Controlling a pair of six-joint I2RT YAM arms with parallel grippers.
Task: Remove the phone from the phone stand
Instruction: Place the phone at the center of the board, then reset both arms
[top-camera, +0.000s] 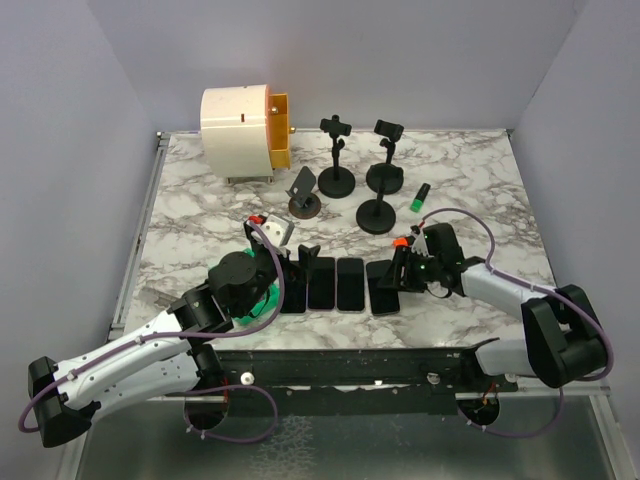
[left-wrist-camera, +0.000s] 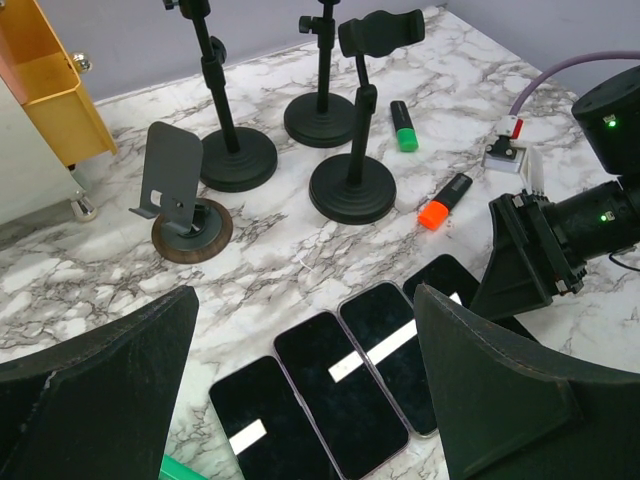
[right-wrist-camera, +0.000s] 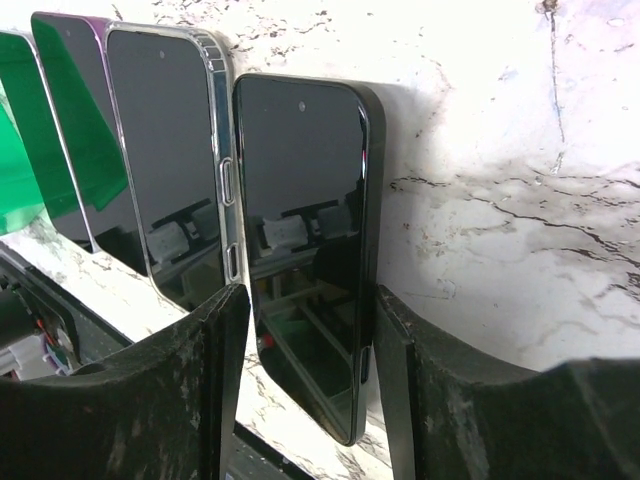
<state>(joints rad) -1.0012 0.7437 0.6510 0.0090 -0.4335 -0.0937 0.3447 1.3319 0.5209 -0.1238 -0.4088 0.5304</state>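
Several dark phones lie side by side near the table's front edge (top-camera: 338, 284). My right gripper (top-camera: 400, 268) is low at the right end of the row. In the right wrist view its gripper (right-wrist-camera: 310, 295) has one finger on each long edge of the black phone (right-wrist-camera: 300, 230), which lies on the marble. My left gripper (top-camera: 300, 258) hovers above the left end of the row, open and empty (left-wrist-camera: 300, 300). Three pole stands (left-wrist-camera: 352, 185) and a small plate stand (left-wrist-camera: 185, 215) stand behind the row; all are empty.
A white and yellow box (top-camera: 245, 132) stands at the back left. A green highlighter (left-wrist-camera: 403, 125) and an orange-capped one (left-wrist-camera: 445, 200) lie right of the stands. A green object (top-camera: 258, 305) sits under my left arm. A clear-cased phone (right-wrist-camera: 165, 150) lies beside the black one.
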